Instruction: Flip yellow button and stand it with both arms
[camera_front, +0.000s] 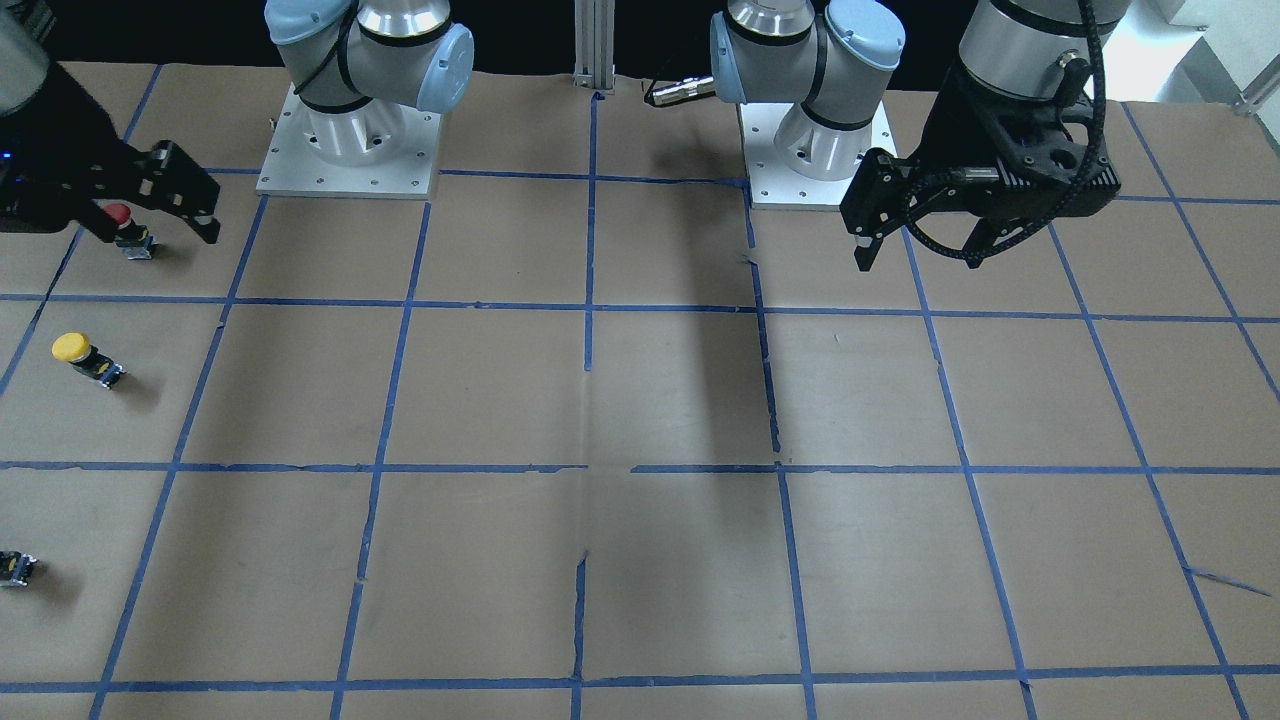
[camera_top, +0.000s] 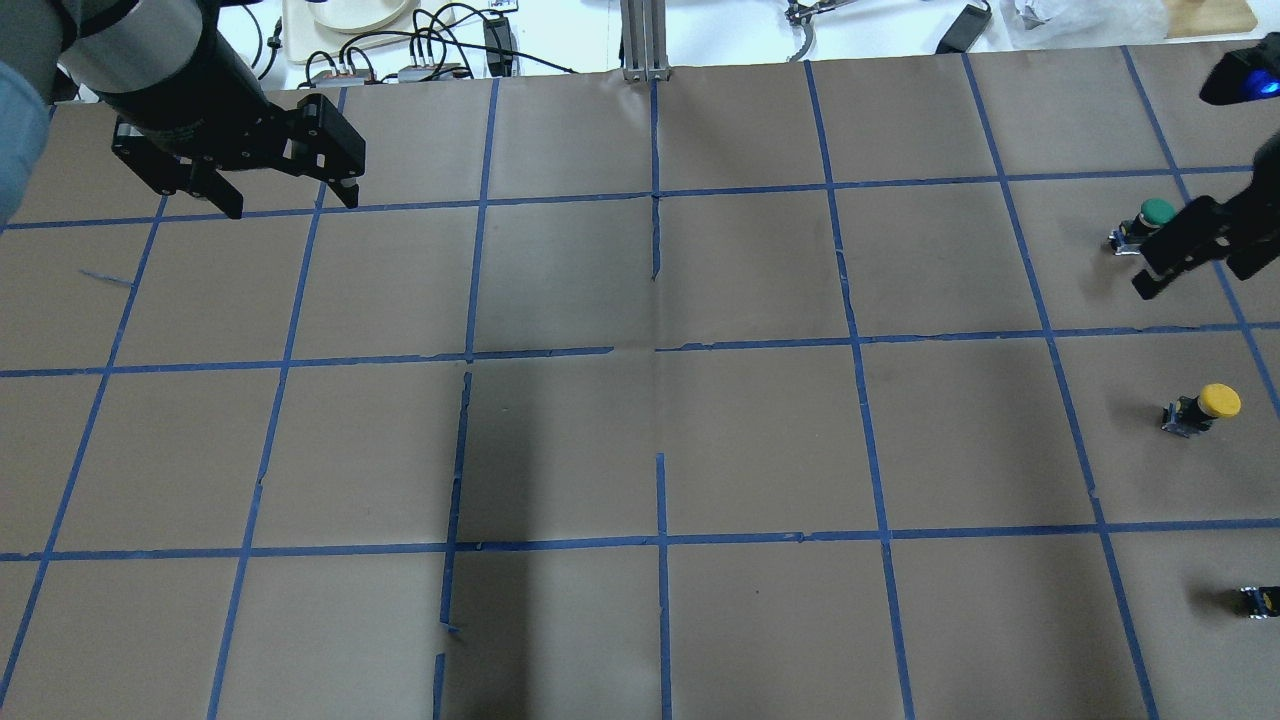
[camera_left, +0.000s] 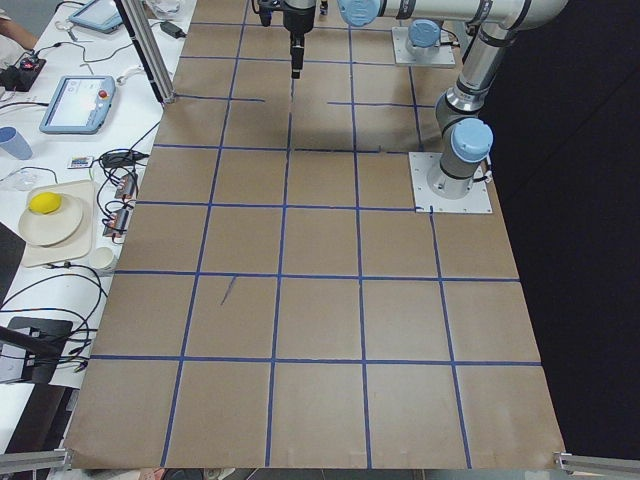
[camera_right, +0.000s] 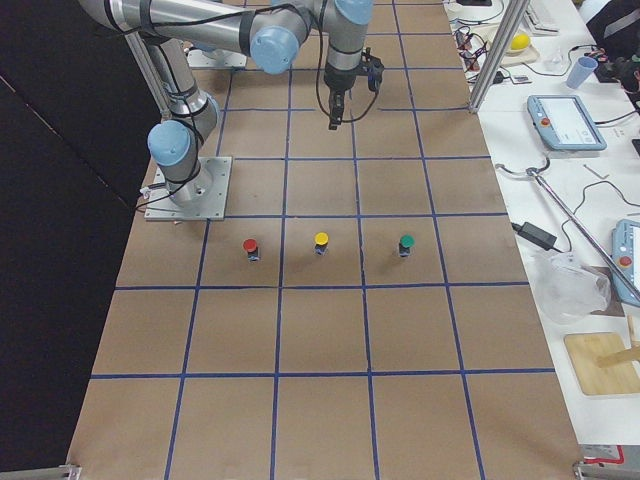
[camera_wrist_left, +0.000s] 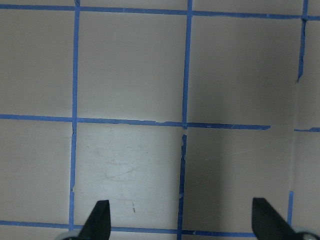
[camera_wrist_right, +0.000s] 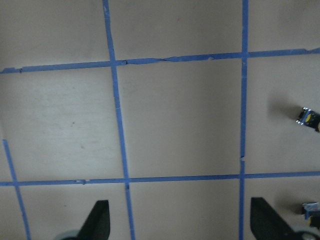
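The yellow button (camera_top: 1205, 405) has a round yellow cap on a short dark body. It looks to stand cap up near the table's right end, and also shows in the front view (camera_front: 80, 355) and the right side view (camera_right: 321, 243). My right gripper (camera_top: 1195, 265) is open and empty. It hangs high over that end, apart from the button, and also shows in the front view (camera_front: 155, 225). Its wrist view (camera_wrist_right: 180, 225) shows both fingertips spread. My left gripper (camera_top: 290, 205) is open and empty over the far left of the table (camera_front: 918, 250), with only bare paper below it (camera_wrist_left: 180, 225).
A red-capped button (camera_right: 250, 246) and a green-capped button (camera_right: 406, 243) flank the yellow one in a row. A small dark switch body (camera_wrist_right: 309, 116) shows at the right wrist view's edge. Brown paper with blue tape lines (camera_top: 655, 350) covers the table. Cables and devices lie beyond the far edge (camera_top: 420, 60).
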